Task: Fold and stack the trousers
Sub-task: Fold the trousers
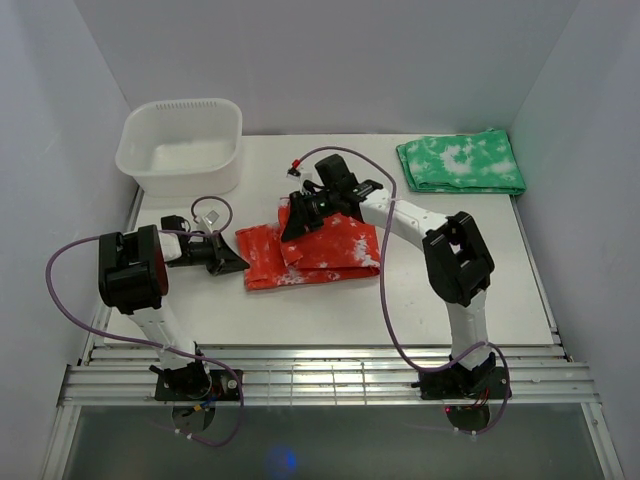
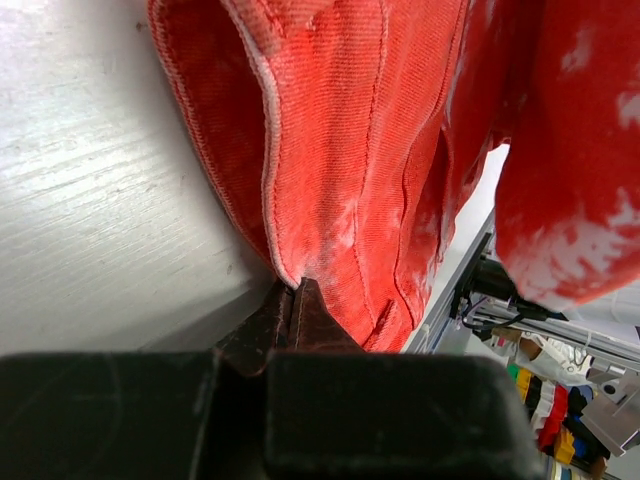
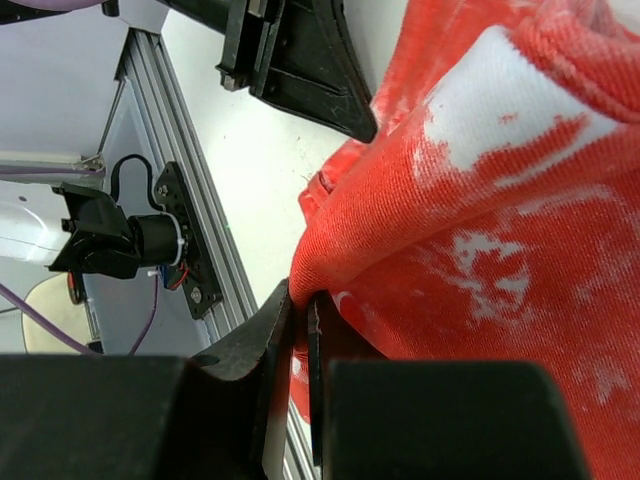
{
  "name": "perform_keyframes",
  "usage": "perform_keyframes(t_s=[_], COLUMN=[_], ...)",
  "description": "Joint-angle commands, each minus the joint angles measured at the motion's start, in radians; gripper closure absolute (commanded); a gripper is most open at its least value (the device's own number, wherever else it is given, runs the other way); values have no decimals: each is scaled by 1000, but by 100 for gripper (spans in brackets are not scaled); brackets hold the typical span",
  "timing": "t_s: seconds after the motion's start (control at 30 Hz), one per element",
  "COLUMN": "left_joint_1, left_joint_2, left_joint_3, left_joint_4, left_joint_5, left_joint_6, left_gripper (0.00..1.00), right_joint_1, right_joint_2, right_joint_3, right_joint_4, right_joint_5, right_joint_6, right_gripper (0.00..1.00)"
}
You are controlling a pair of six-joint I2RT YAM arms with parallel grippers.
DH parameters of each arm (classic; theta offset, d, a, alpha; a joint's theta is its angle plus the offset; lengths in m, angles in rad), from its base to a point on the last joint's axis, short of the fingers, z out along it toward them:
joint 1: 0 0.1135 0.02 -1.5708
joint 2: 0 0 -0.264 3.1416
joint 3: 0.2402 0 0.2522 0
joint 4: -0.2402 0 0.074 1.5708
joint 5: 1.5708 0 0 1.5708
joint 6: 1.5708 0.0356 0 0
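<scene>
Trousers (image 1: 320,258) lie at frame centre on the table (image 1: 520,270). They are part-folded into a rough rectangle, long axis running left-right. Left gripper (image 1: 240,264) is at the bundle's left end. Right gripper (image 1: 292,230) is on its upper edge, approx. mid-left. Both arms are at the cloth, so no reach is req'd.

Left wrist view: jaws all but closed, pinching a stitched hem edge. Right wrist view: jaws at a narrow slit w/ a fold of cloth clamped between.

We judge the next move to be the right gripper carrying its fold of cloth, w/ the left end held in place.

Fabric is a soft, finely ribbed weave, red-orange w/ white blotches; we expect drape and slip between layers. Green cloth (image 1: 462,163), folded, lies upper right. White tub (image 1: 180,145) stands upper left.
</scene>
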Motion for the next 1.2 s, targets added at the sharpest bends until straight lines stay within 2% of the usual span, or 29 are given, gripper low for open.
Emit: perform_keyframes(t_s=[0.0,0.33,0.63,1.17], left_joint_1=[-25,-35,-46,-57], left_joint_2=[-3,-11,-28,-19], left_joint_3=[-14,-11,-49,-49], left_joint_4=[29,32,58,66], left_joint_5=[-37,-65,-85,-103], left_joint_6=[0,-2,-11,-18], left_gripper=[100,100,100,100], right_joint_1=[38,132,160,183], right_joint_2=[25,138,200,281], right_joint_3=[54,128,177,209], right_joint_4=[114,157,150,231], right_joint_5=[-32,3,77,14], right_joint_6=[58,152,221,336], right_gripper=[92,92,92,92])
